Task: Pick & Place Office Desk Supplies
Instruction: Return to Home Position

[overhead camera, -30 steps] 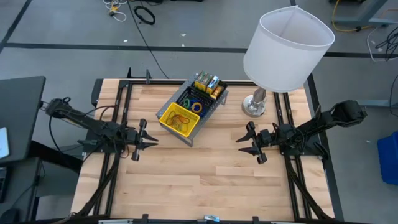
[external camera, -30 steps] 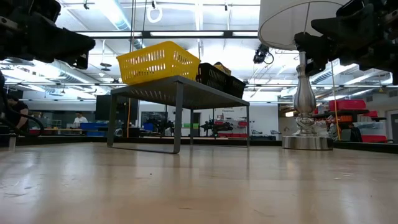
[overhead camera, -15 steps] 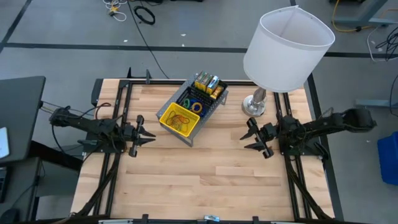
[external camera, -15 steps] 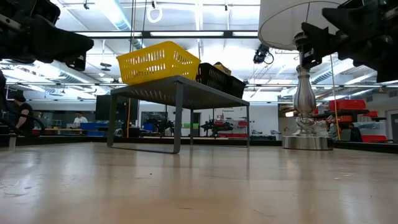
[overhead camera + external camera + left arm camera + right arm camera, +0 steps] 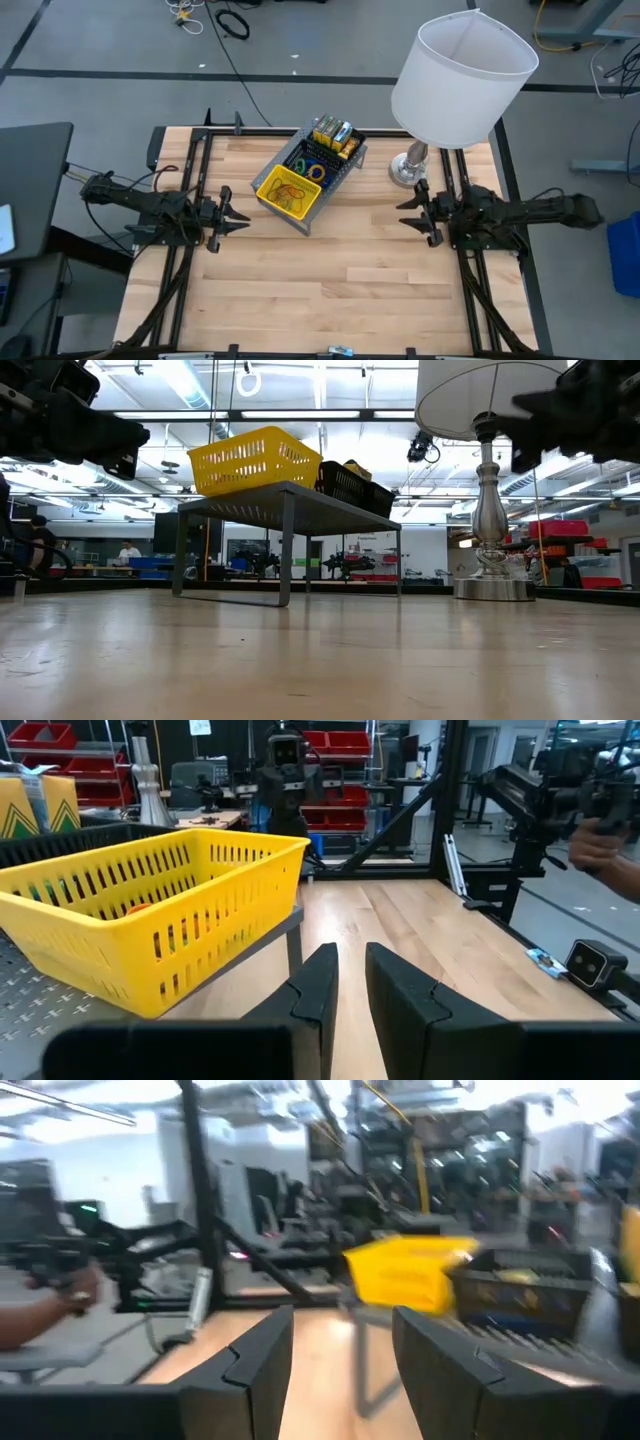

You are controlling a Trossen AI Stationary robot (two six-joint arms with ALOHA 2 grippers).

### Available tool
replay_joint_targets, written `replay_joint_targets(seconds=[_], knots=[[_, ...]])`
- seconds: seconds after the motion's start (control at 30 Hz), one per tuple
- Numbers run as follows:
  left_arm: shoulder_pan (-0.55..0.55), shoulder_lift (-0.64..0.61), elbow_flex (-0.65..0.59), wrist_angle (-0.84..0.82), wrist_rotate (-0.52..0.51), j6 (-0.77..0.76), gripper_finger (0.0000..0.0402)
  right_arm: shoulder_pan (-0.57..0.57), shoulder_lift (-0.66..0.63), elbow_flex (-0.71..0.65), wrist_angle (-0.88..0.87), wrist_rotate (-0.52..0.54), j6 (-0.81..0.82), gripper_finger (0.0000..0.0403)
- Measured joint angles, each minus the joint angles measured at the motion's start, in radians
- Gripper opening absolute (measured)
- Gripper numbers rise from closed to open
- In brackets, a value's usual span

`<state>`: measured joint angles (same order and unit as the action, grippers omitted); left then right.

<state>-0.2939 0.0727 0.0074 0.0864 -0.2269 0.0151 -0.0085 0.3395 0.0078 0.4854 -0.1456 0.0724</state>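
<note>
A grey metal stand [image 5: 349, 163] sits at the table's far middle. On it rests a yellow basket [image 5: 288, 192] holding coloured rubber bands [image 5: 293, 194], and behind that two black mesh trays [image 5: 308, 160] with more bands and yellow-green crayon boxes [image 5: 330, 133]. My left gripper [image 5: 243, 215] hovers left of the basket, fingers a narrow gap apart [image 5: 351, 980]. The basket [image 5: 150, 910] fills the left of its wrist view. My right gripper [image 5: 402, 213] hovers open near the lamp base, right of the stand, and faces the basket [image 5: 405, 1270].
The big white-shaded lamp [image 5: 460, 70] stands on its silver base [image 5: 407, 170] at the far right, close to my right gripper. Bare wooden table spreads across the near half. A person's hand [image 5: 600, 840] shows beyond the table.
My right gripper has drawn back toward the table's right and far edges, closer to the lamp base, and has risen a little. My left gripper has barely moved. The stand and its things have stayed put.
</note>
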Motion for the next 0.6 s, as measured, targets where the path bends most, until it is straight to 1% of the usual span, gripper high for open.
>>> replay_joint_targets(seconds=[0.13,0.27,0.33,0.5,0.6], knots=[[0.000,0.000,0.000,0.000,-0.001,-0.005,0.0062,0.094,-0.082,0.000,-0.041,0.061,-0.028,0.0180],[0.000,0.000,0.000,0.002,-0.001,-0.008,0.0062,0.175,-0.151,0.000,-0.185,0.153,-0.044,0.0180],[0.000,0.000,0.000,0.004,-0.002,-0.005,0.0062,0.206,-0.179,0.000,-0.237,0.155,-0.045,0.0180],[0.000,0.001,0.000,0.016,-0.007,0.025,0.0062,0.265,-0.258,0.000,-0.270,0.155,-0.095,0.0180],[0.000,0.001,0.000,0.016,-0.008,0.026,0.0062,0.282,-0.332,0.018,-0.407,0.181,-0.098,0.0172]])
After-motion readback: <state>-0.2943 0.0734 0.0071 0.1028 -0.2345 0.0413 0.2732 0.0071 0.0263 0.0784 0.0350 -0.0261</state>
